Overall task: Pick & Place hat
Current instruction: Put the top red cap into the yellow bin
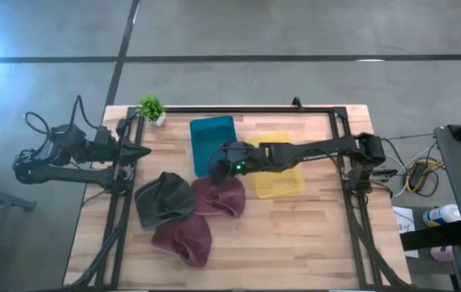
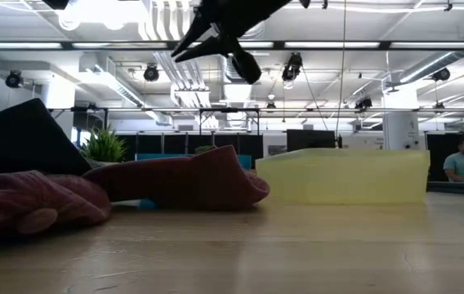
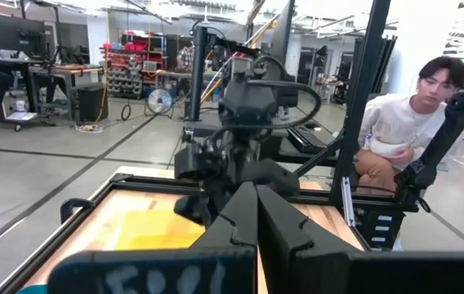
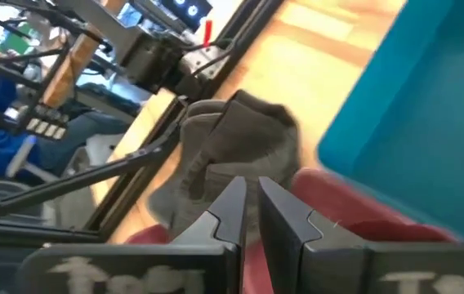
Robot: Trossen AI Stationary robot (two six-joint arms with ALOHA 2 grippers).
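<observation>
Three knit hats lie flat on the wooden table: a grey one, a maroon one beside it, and a second maroon one nearer the front edge. My right gripper hangs in the air over the teal bin's near end, just beyond the first maroon hat, slightly open and empty. Its wrist view looks past the fingertips at the grey hat and the maroon hat. In the low view it is well above the hats. My left gripper waits shut at the table's left side.
A teal bin and a yellow bin sit side by side behind the hats. A small potted plant stands at the far left corner. Black frame rails run along both table sides. A person sits beyond the right edge.
</observation>
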